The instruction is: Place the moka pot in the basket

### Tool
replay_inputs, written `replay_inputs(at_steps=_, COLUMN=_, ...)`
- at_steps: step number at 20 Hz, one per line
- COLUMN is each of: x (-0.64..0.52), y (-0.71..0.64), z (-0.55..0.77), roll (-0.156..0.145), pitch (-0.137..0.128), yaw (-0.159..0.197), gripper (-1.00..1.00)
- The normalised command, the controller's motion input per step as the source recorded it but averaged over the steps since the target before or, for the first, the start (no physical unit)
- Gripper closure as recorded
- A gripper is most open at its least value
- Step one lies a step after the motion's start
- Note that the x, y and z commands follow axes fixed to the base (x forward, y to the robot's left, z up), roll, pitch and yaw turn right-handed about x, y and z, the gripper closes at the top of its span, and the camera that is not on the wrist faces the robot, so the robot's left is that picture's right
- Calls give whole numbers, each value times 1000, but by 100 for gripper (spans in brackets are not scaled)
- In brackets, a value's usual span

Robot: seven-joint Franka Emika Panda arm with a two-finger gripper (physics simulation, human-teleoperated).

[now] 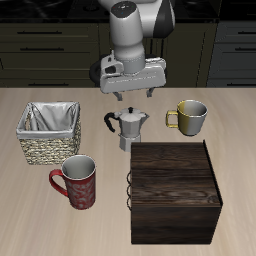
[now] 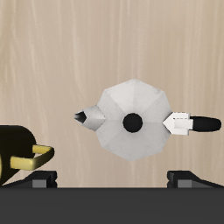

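The moka pot [image 1: 128,128] stands upright on the table [image 1: 60,215], near its middle, free of any grip. Its black handle points toward the basket side and its spout toward the yellow-handled mug. From the wrist view the moka pot [image 2: 133,121] is seen from straight above: a faceted silver lid with a black knob at its centre, the handle out one way and the spout the other.

The gripper [image 1: 131,97] hangs above the pot and a little farther back, not touching it. Its fingers [image 2: 38,181] are spread apart, with nothing between them.

The basket [image 1: 49,133] sits well apart from the pot, toward the table's edge, and only its pale cloth lining shows inside. The yellow-handled mug [image 1: 190,116] stands near the pot on the opposite side. Nearer the front edge are a red patterned mug [image 1: 78,182] and a dark wooden box [image 1: 174,190], the box just in front of the pot.
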Motion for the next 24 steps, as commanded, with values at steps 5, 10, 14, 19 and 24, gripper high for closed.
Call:
replay_inputs(at_steps=5, x=79, y=-35, z=29, roll=-15, pitch=-9, yaw=-7, gripper=-100)
replay_inputs(at_steps=10, x=67, y=-133, z=-81, roll=-16, pitch=11, yaw=8, gripper=-100)
replay_inputs(at_steps=14, x=50, y=-90, z=-112, roll=-18, pitch=23, yaw=1, gripper=-100)
replay_inputs(at_steps=19, x=-17, y=27, z=-104, roll=2, pitch=13, yaw=1, gripper=-100)
replay_inputs(at_steps=24, x=24, y=-16, z=-138, roll=-1, pitch=24, yaw=-5, gripper=-100)
